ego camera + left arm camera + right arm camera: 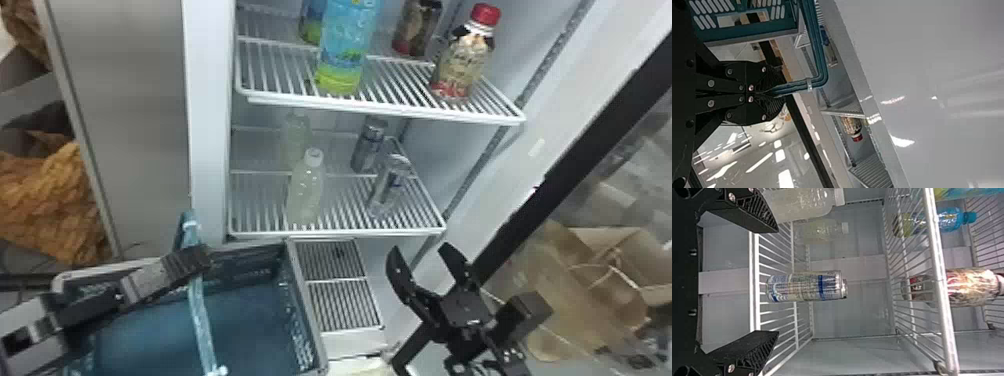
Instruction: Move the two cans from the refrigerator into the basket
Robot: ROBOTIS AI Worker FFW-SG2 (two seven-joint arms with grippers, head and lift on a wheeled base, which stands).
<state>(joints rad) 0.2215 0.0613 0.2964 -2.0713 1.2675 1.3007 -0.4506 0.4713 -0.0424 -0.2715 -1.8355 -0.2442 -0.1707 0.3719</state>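
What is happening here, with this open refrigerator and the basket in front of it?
A robot holds the long blue-green handle of a blue plastic basket in its closed left gripper. Its black right gripper is open and empty, facing the refrigerator. Two silver cylindrical metal cans stand on the lower white wire shelf, one in front and one behind. So neither can is in the basket yet.

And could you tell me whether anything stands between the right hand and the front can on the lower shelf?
Nothing visible stands between the right hand and the front can. The white-capped front bottle stands to the can's left, seemingly outside that path.
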